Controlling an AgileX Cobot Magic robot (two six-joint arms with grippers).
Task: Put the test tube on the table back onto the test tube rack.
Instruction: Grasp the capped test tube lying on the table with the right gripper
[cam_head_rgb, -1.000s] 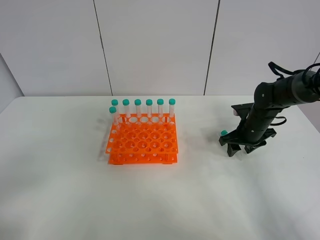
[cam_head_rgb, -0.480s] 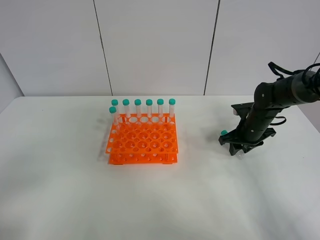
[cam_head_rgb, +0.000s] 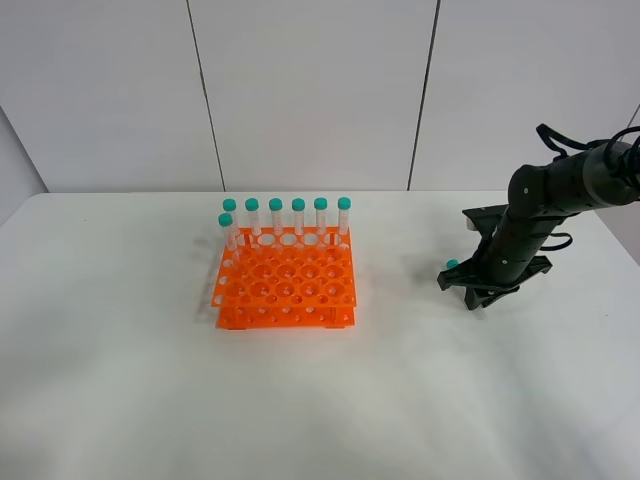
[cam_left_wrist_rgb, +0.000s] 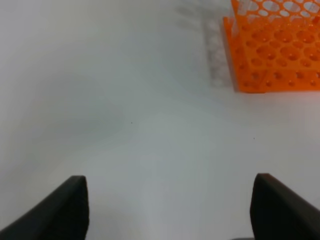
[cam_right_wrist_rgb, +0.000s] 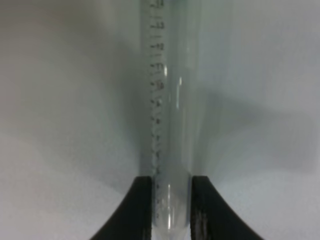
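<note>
My right gripper (cam_head_rgb: 482, 291) is shut on the clear test tube; its teal cap (cam_head_rgb: 452, 265) sticks out to the left, just above the white table (cam_head_rgb: 400, 400). In the right wrist view the two black fingers (cam_right_wrist_rgb: 142, 210) clamp the tapered end of the tube (cam_right_wrist_rgb: 172, 100), which has printed graduations. The orange test tube rack (cam_head_rgb: 285, 285) stands left of centre, well left of the right gripper, with several teal-capped tubes (cam_head_rgb: 298, 215) upright along its back row. My left gripper (cam_left_wrist_rgb: 170, 210) is open and empty over bare table, with a corner of the rack (cam_left_wrist_rgb: 275, 50) ahead of it.
The left arm does not show in the exterior view. The table's back edge meets a white panelled wall (cam_head_rgb: 310, 90). Bare table lies between the rack and the right gripper.
The right gripper has closed in on the tube and shifted slightly up and right, taking the teal cap with it. The rack and its tubes have not moved.
</note>
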